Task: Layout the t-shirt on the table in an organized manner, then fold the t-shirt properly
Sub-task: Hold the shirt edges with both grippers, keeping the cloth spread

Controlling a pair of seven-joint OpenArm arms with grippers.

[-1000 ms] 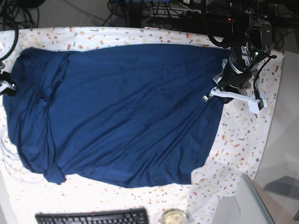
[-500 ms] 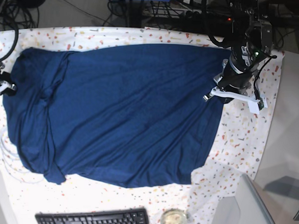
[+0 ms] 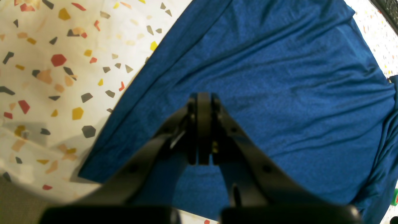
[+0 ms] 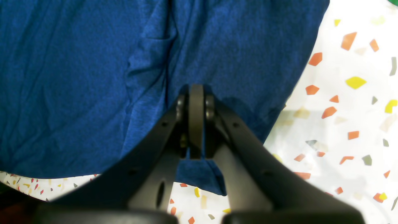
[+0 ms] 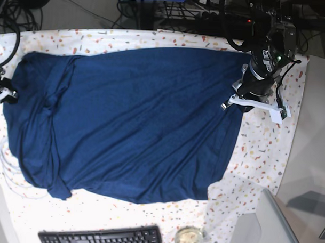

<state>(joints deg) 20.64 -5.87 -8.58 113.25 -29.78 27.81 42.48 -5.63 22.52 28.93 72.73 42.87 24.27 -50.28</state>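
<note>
Lying spread wide across the speckled surface (image 5: 257, 157), the t-shirt (image 5: 136, 120), navy and limp, creased in long diagonal ripples. Looking light, soft and clingy; likely sagging and stretching under any lift, so best pinched at hems and corners, not mid-panel. Left tool (image 3: 203, 99) pressed together, hovering over the cloth near one straight hem; no fabric visibly caught between the jaws. Right tool (image 4: 196, 90) likewise pressed together at the opposite end, above a bunched fold; whether pinching cloth, impossible to tell. Sleeve end rumpled and doubled under, needing smoothing. Little bare margin along either long edge. Keyboard (image 5: 102, 238) and small glass dish (image 5: 188, 237) crowding the near edge, limiting pulling room there.
</note>
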